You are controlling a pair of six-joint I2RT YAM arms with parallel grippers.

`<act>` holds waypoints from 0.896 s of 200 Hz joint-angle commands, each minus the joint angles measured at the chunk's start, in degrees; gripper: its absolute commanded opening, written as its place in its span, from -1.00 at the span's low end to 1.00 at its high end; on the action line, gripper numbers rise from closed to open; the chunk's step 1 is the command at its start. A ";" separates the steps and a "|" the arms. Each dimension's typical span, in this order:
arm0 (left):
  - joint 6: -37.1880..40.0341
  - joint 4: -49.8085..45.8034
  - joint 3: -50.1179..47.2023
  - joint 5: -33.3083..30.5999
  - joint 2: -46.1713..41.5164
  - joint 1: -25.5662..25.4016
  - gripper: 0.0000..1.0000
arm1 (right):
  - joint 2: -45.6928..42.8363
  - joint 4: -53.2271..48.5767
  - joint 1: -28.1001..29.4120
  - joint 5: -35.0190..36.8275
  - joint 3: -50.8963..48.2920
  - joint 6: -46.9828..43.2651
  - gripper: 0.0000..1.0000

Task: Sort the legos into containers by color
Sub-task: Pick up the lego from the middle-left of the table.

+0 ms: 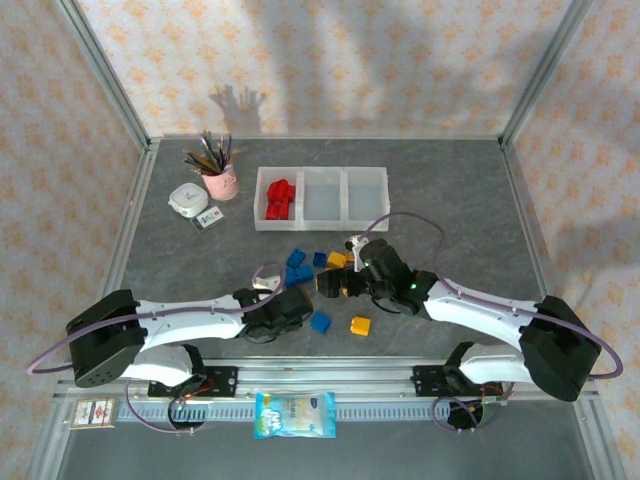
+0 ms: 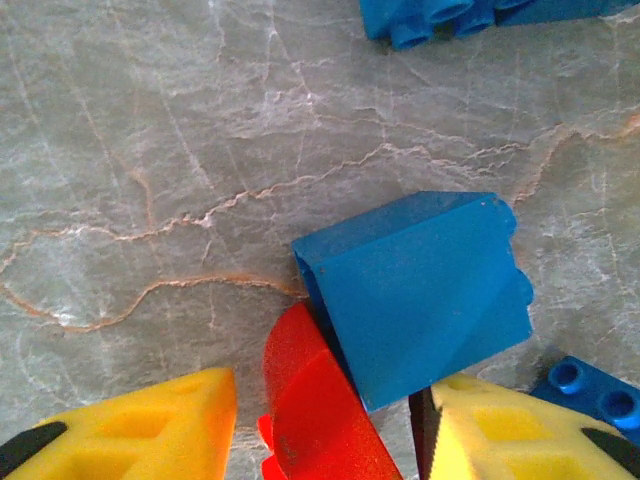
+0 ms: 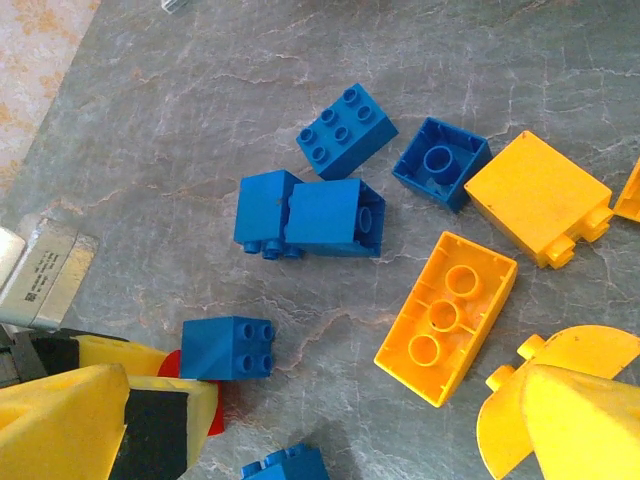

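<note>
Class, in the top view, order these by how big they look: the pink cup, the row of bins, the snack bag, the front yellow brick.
1. bins
2. snack bag
3. pink cup
4. yellow brick

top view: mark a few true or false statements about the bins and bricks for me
1. The red bricks lie in the left bin of the containers. True.
2. The middle bin holds sorted bricks. False: no bricks show in it.
3. The pink cup of brushes stands left of the containers. True.
4. Every loose brick on the table is blue. False: a yellow brick lies there too, just right of a blue brick.
</note>
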 commanded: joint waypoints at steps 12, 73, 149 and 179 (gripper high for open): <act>-1.67 1.16 -0.68 -1.81 0.48 -0.45 -0.09 | 0.33 1.30 0.09 1.32 0.12 -0.34 0.99; -2.24 0.94 -2.30 -1.29 -0.35 -0.53 -0.36 | 1.13 1.74 0.03 0.88 1.08 -0.16 0.99; -0.80 -3.47 -1.04 -3.38 -4.52 -0.51 -0.66 | 1.09 1.21 0.04 -0.08 3.02 0.84 0.99; 1.05 -11.12 4.24 -7.84 -7.43 -0.39 -0.66 | 0.60 0.19 -0.07 -0.01 5.21 1.82 1.00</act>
